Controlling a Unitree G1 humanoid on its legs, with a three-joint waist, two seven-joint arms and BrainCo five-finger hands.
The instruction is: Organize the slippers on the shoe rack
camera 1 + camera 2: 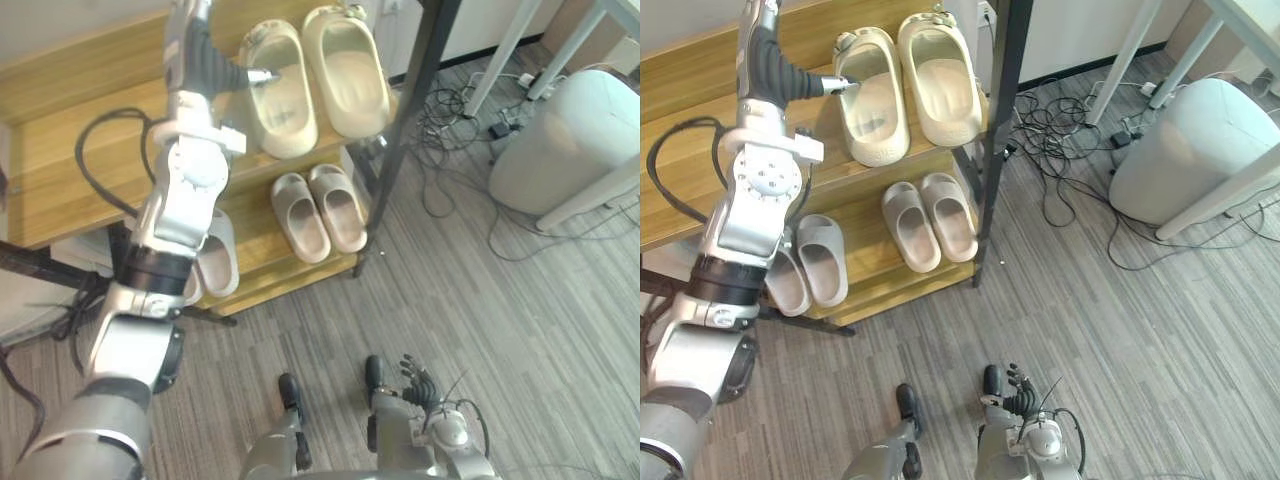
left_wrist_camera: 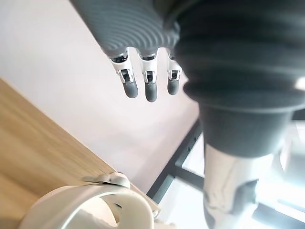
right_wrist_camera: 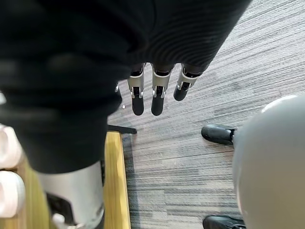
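The big cream slippers are sitting side by side on the top shelf of the shoe rack (image 1: 70,160), up at the top centre of the left eye view. The left cream slipper (image 1: 275,100) and the right cream slipper (image 1: 348,70) are touching along their inner edges, toes pointing up the frame. A smaller beige pair (image 1: 320,210) is resting on the lower shelf just below them, about mid-frame. A third pale pair (image 1: 810,260) is lying further left on that same shelf, partly tucked behind the arm.

The left hand (image 1: 212,62) is hanging at the upper left of the frame, right next to the left cream slipper. One silver tip is reaching over that slipper's edge, and I honestly can't tell if it's touching. In the left wrist view its fingers (image 2: 148,88) are pointing out straight and loose, holding nothing.

The right hand (image 1: 415,378) is sitting low at the bottom centre over the grey carpet (image 1: 520,330). Its fingers (image 3: 157,102) are straight and relaxed too, also holding nothing.

A black post (image 1: 415,90) is running along the rack's right side. A tangle of cables (image 1: 450,120) is lying on the carpet just right of it, with a rounded white bin (image 1: 570,140) at the upper right.
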